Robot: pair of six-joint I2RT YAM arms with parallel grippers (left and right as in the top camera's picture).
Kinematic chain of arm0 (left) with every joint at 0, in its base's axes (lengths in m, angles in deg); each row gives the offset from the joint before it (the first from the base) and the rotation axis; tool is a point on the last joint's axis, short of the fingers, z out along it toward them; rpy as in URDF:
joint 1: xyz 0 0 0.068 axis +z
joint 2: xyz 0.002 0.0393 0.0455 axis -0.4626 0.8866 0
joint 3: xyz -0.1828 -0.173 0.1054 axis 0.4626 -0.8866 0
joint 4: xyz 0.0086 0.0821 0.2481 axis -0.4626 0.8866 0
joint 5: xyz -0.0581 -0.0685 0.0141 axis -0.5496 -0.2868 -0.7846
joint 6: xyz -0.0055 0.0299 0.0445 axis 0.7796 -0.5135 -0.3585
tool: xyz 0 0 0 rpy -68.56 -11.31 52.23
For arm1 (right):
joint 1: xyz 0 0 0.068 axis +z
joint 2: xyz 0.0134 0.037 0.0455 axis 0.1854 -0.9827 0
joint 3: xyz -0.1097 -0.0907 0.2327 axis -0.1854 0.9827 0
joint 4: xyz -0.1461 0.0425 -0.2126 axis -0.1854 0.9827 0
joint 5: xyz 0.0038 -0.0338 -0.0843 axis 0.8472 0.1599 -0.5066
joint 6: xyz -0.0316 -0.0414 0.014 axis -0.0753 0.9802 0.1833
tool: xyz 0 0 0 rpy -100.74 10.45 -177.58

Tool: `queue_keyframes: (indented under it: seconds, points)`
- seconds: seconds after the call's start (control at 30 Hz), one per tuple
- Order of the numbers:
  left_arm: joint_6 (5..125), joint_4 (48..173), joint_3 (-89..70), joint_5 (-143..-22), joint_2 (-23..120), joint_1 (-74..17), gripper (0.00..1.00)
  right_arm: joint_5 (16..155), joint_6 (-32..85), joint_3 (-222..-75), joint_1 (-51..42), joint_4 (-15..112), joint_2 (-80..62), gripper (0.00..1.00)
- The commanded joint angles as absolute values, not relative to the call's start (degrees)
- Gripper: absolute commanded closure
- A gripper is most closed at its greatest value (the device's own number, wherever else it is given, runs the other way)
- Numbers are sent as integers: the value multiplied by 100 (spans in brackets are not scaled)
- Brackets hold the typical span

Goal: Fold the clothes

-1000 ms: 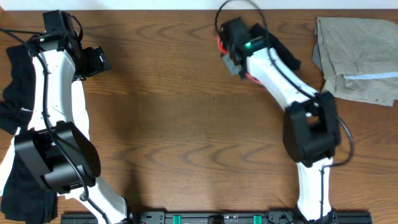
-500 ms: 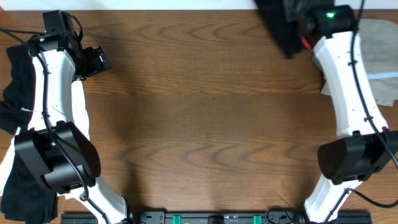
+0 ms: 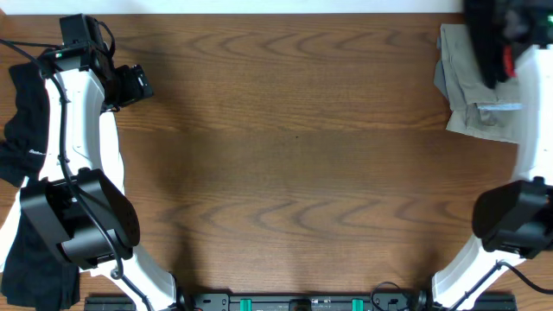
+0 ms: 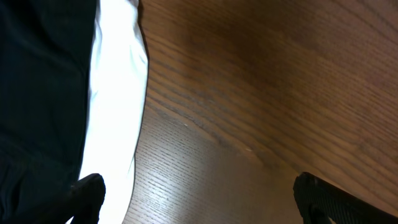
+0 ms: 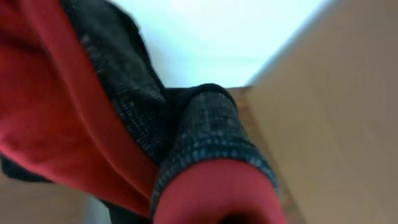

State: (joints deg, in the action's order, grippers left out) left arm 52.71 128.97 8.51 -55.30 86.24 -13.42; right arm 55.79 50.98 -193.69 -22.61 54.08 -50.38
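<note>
Right now my right gripper [image 3: 508,39] is closed on the black pants [image 3: 482,39], a blurred bundle directly above the taupe garment [image 3: 475,95], which lies flat at the far right corner of the table [image 3: 294,147]. My right wrist camera is filled with the pants' grey waistband and its coral-red edge, pressed close to the lens. A second ago this gripper and the bundle were well to the left of the taupe garment, near the middle of the far edge; half a second ago they were just beside its left edge; now they overlap it. The taupe garment itself has not shifted. My left gripper [image 3: 138,84] sits far to the left of the taupe garment, jaws wide apart and holding nothing, exactly where it was a second ago. Beyond it, farther left, are the black garments [image 3: 26,112], with a white garment [image 4: 118,93] beside them in my left wrist view.
</note>
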Motion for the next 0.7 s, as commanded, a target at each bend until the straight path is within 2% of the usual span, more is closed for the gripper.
queue_keyframes:
  seconds: [0.0, 0.2, 0.67]
  points:
    - [5229, 12917, 790, -5442, 8556, -1338, 2, 5516, 5316, -19598, -2785, 5134, -4941, 99]
    - [5293, 12915, 790, -5449, 8556, -1338, 2, 6040, 6333, -19596, -3378, 4365, -5033, 99]
    - [5356, 12912, 790, -5571, 8556, -1353, 2, 5986, 6571, -19596, -3712, 3504, -6244, 99]
